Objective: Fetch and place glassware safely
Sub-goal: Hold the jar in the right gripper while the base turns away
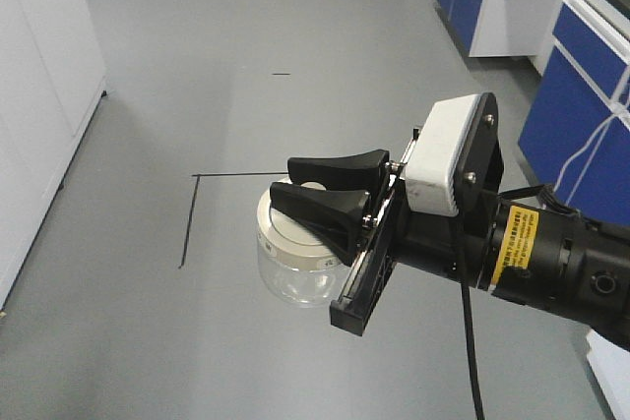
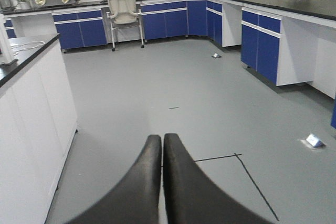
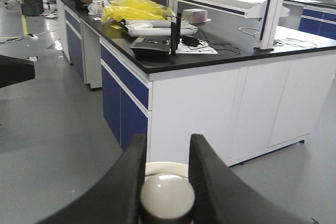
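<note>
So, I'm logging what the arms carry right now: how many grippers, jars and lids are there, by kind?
grippers: 2 (left gripper shut on nothing; right gripper shut on the lid's knob)
glass jar: 1
lid: 1
total: 4

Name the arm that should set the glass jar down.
Right. The right end effector is shut on the knob of the glass jar, which hangs above the floor. The left end effector is shut on nothing, and no jar shows in its view.
</note>
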